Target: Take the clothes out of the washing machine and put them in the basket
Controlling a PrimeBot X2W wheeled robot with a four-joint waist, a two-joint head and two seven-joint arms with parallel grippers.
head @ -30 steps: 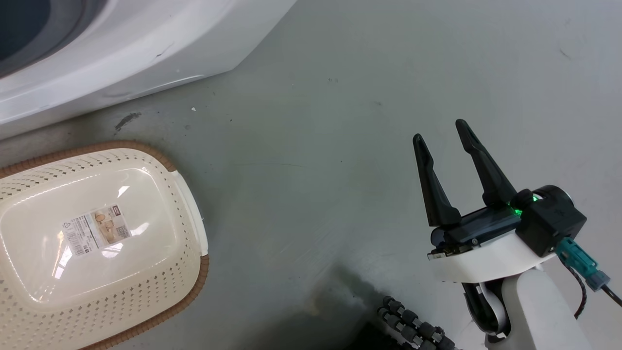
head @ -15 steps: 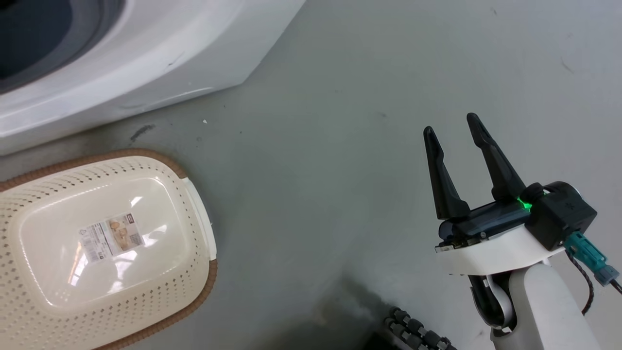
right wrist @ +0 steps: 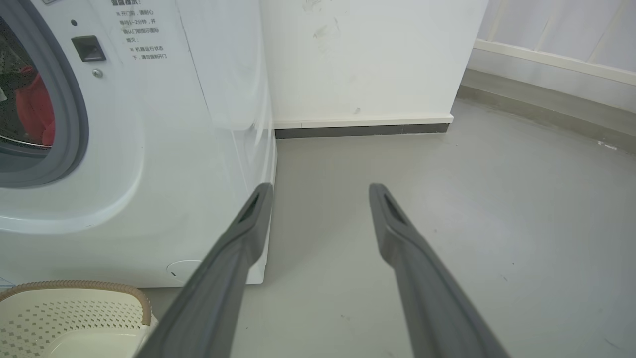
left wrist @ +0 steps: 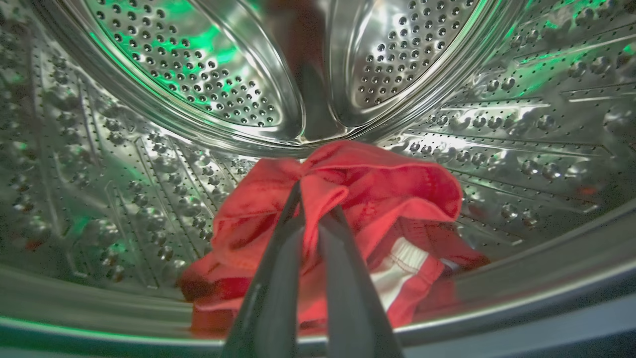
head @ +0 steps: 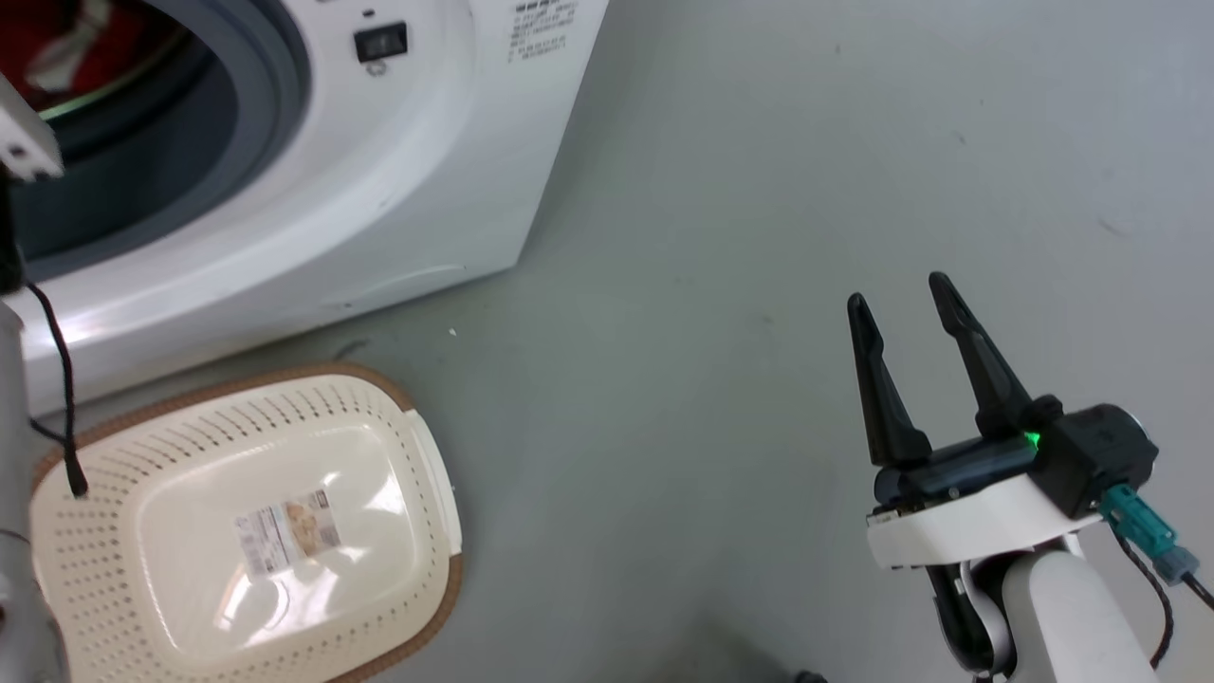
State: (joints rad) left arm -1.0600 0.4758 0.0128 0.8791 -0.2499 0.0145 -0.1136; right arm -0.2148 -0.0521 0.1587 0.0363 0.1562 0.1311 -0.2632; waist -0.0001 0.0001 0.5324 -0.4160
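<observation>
Now camera raised, left claw [left wrist: 314, 199] pinching clothes [left wrist: 397, 189]

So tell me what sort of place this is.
Probably a laundry corner in a plain utility room or lab: a front-loading washer with red clothes in its drum, and an empty basket in front of it on a grey floor.

Washing machine [right wrist: 164, 164] front: bore a small printed notice [right wrist: 144, 35] in Chinese characters; only "开门" was legible.
Basket [head: 104, 588] bottom: carried a sticker [head: 287, 533] whose print was too small to read.
</observation>
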